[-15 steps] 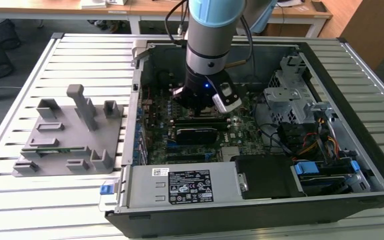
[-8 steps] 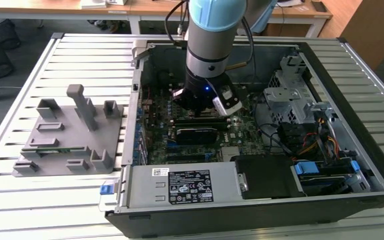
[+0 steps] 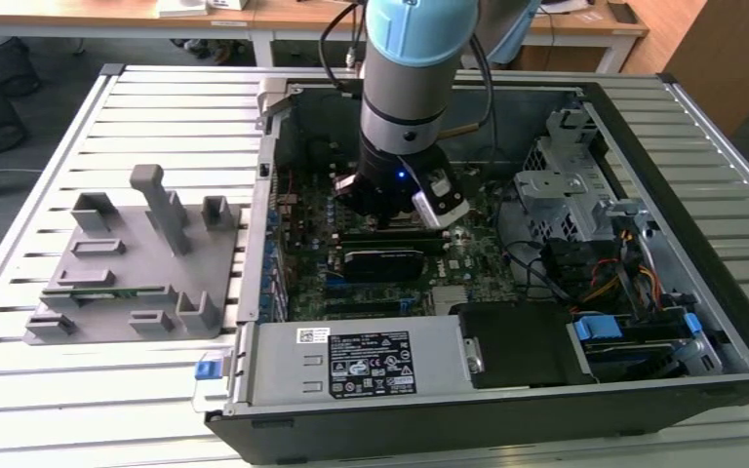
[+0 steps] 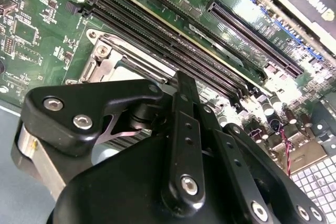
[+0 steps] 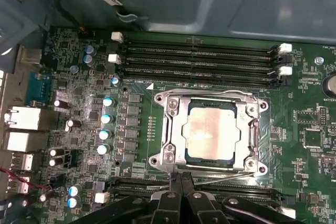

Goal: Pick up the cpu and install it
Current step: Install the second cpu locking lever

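Note:
The cpu (image 5: 211,130), a flat square chip with a dull silver top, lies inside the motherboard socket under the metal retaining frame (image 5: 176,129). My gripper (image 5: 176,178) stands at the socket's edge, just beside the frame. Its two black fingertips (image 5: 171,182) are pressed together, and I see nothing held between them. A thin wire lever (image 5: 223,177) runs along that same edge of the socket, close to the fingertips. In the exterior view the gripper (image 3: 394,216) hangs low over the motherboard (image 3: 348,283) inside the open computer case. The second wrist view shows the gripper's black linkage (image 4: 181,145) over the socket frame (image 4: 113,56).
Several memory slots (image 5: 199,59) run beside the socket, with capacitors (image 5: 107,116) on its other side. The case holds a power supply (image 3: 348,361), drive cages (image 3: 564,185) and cable bundles (image 3: 609,278). A grey fixture (image 3: 140,263) sits on the slatted table at the exterior view's left.

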Robot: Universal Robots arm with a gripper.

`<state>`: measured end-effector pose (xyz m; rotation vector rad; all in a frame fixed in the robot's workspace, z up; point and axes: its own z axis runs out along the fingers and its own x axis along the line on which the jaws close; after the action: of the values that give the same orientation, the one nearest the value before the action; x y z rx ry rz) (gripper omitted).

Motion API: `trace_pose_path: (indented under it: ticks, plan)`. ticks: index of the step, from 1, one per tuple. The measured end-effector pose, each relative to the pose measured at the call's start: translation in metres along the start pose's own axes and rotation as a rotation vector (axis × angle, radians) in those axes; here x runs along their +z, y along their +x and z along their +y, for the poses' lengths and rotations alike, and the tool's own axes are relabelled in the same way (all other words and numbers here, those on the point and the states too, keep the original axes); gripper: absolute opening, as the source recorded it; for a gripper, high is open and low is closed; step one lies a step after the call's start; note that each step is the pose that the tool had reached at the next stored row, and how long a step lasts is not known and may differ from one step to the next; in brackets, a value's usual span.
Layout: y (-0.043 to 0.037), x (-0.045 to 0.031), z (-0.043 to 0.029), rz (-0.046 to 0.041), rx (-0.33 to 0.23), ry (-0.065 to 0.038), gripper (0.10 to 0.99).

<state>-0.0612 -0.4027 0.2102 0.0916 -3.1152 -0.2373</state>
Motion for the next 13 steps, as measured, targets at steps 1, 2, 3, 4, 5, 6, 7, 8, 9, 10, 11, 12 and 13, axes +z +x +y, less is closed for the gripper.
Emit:
trace_pose_path:
  ticks: [1, 2, 3, 4, 5, 6, 7, 8, 9, 10, 11, 12, 13]
  plan:
    - [0.0000, 0.0004, 0.0000, 0.0000, 0.000, 0.000, 0.106]
    - [0.0000, 0.0008, -0.0001, 0.0000, 0.000, 0.000, 0.106]
    - [0.0000, 0.0012, -0.0001, -0.0001, 0.000, 0.000, 0.106]
    - [0.0000, 0.0017, -0.0002, 0.0000, 0.000, 0.000, 0.106]
    - [0.0000, 0.0020, -0.0003, 0.0000, 0.000, 0.000, 0.106]
    - [0.0000, 0.0023, -0.0004, 0.0000, 0.000, 0.000, 0.106]
    - [0.0000, 0.0026, -0.0004, 0.0000, 0.000, 0.000, 0.106]
    - [0.0000, 0.0029, -0.0004, 0.0000, 0.000, 0.000, 0.106]
    - [0.0000, 0.0032, -0.0005, -0.0001, 0.000, 0.000, 0.106]
    - [0.0000, 0.0036, -0.0005, -0.0001, 0.000, 0.000, 0.106]
    - [0.0000, 0.0041, -0.0006, -0.0001, 0.000, 0.000, 0.106]
    - [0.0000, 0.0045, -0.0007, 0.0000, 0.000, 0.000, 0.106]
    - [-0.0001, 0.0050, -0.0007, -0.0001, 0.000, 0.000, 0.106]
